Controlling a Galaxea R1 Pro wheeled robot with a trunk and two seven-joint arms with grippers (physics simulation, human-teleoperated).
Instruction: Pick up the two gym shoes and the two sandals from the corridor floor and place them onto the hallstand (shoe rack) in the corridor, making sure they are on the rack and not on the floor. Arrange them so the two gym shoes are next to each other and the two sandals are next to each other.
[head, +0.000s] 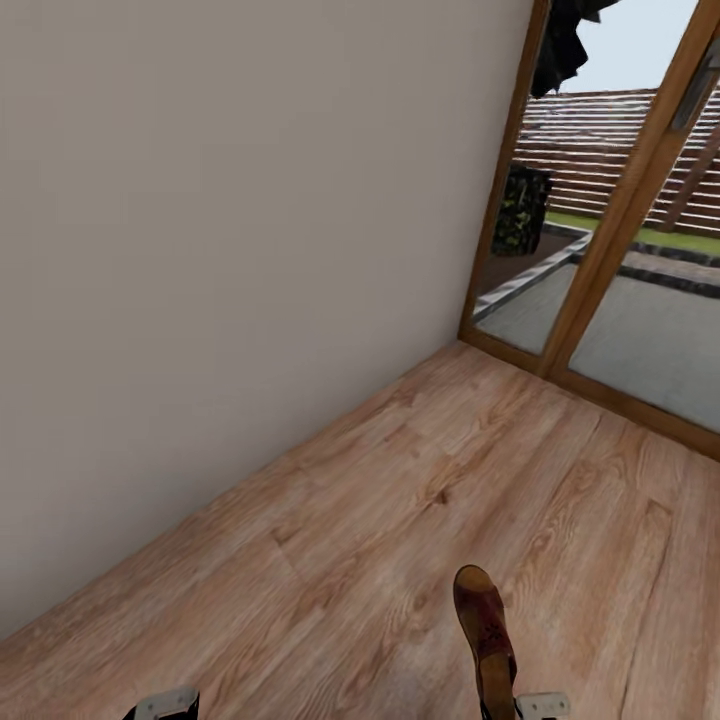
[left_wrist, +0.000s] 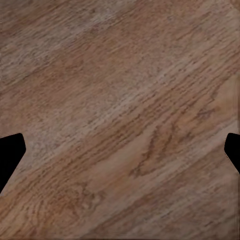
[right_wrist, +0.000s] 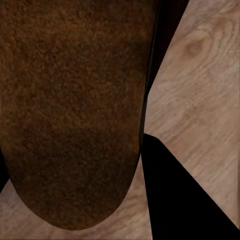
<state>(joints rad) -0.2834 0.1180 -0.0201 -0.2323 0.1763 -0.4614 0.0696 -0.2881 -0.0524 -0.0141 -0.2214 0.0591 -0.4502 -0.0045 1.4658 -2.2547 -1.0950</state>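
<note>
A plain pale wall (head: 230, 250) takes up the left of the head view and meets the wooden floor (head: 420, 500) along a line that slants up toward the far corner; at the bottom edge of that view, on the left, a small pale piece of the left arm (head: 165, 703) pokes in above the planks; in the left wrist view the left gripper (left_wrist: 120, 150) hangs over bare planks (left_wrist: 120, 100), its two dark fingertips (left_wrist: 10, 155) spread wide at opposite edges with nothing between them; further right in the head view, one brown sandal (head: 485, 630) is lifted above the floor near the bottom edge, its toe pointing away from the robot, its rear end running down to a pale piece of the right arm (head: 542, 706); in the right wrist view the sandal's rough brown sole (right_wrist: 75, 110) sits very close to the camera, with a dark finger (right_wrist: 175, 195) of the right gripper just beside it and floor planks (right_wrist: 200, 75) behind; the right gripper appears closed around the sandal, though the far finger is partly hidden behind the shoe; to the right of the wall, a wood-framed glass door (head: 600, 260) reaches the floor at the far corner, with a terrace and a slatted fence (head: 610, 150) outside.
</note>
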